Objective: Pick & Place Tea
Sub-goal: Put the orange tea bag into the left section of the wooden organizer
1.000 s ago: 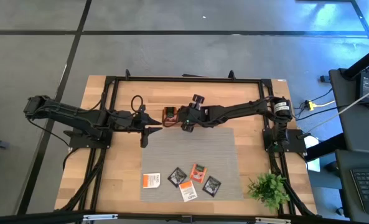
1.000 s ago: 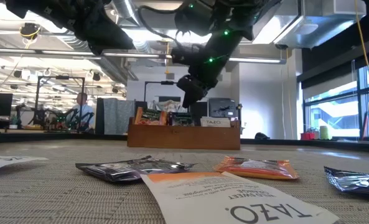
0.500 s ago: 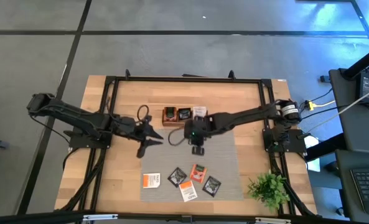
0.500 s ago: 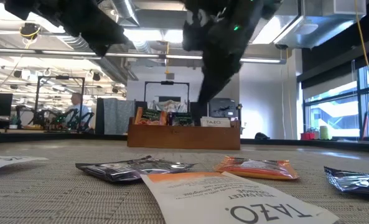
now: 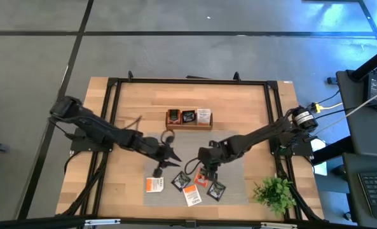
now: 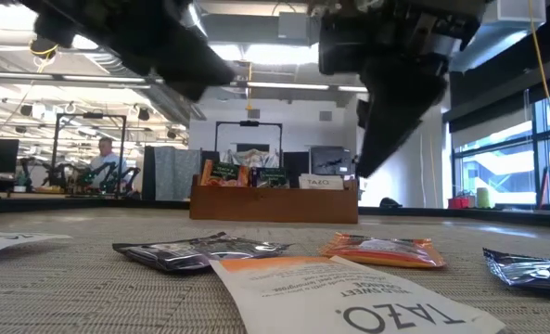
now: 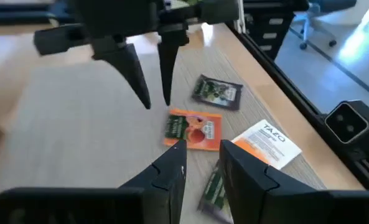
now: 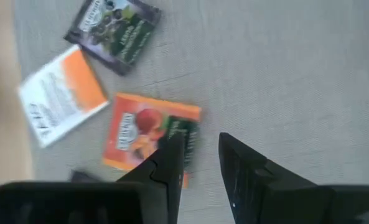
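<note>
Tea sachets (image 6: 377,250) on mat (image 6: 89,278); wooden tray (image 6: 275,206) behind

A long brown wooden three-compartment tray (image 5: 189,126) is set on the table (image 5: 252,105) beyond the grey woven mat (image 5: 229,143). A small green leafy plant (image 5: 275,191) is placed at the table's near right corner. A person (image 6: 100,163) is seen far off in the room behind.

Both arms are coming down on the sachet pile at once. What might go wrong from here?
1. The left end effector and right end effector hang close together over the tea sachets; they may collide.
2. The orange sachet under the right end effector lies close among others, so the fingers might nudge or catch a neighbour.
</note>
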Controlling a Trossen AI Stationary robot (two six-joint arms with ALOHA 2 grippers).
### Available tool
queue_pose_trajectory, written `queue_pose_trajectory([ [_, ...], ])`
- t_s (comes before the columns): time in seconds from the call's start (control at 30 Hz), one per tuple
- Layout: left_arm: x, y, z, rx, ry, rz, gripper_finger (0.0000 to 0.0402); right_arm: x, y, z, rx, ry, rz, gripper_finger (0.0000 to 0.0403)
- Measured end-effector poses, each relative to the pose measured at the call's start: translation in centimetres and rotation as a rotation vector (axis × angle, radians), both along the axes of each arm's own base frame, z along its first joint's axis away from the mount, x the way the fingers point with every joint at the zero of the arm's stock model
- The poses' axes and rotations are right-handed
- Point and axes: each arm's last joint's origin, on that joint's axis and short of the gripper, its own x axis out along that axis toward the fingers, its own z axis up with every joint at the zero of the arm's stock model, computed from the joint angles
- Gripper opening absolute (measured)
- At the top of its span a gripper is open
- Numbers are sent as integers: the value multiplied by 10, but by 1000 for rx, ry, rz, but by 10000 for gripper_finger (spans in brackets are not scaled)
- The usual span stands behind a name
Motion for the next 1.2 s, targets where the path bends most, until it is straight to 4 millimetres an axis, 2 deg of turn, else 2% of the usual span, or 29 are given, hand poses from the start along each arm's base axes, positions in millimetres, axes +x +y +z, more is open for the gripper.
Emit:
queue_pose_trajectory([
  [0.23,48,-19,-21,26,69,-24,95,-10,15,-12,82,22,-53,104],
  [0.57,90,-44,-52,34,126,-88,93,-14,22,-14,90,18,-39,104],
  [0.77,98,-48,-64,41,149,-90,95,-11,23,-13,101,-9,-36,103],
  [1.07,98,-50,-64,12,154,-141,91,-12,25,-13,134,2,-95,103],
  [1.2,98,-50,-69,12,162,-144,94,-12,20,-15,131,9,-105,103],
])
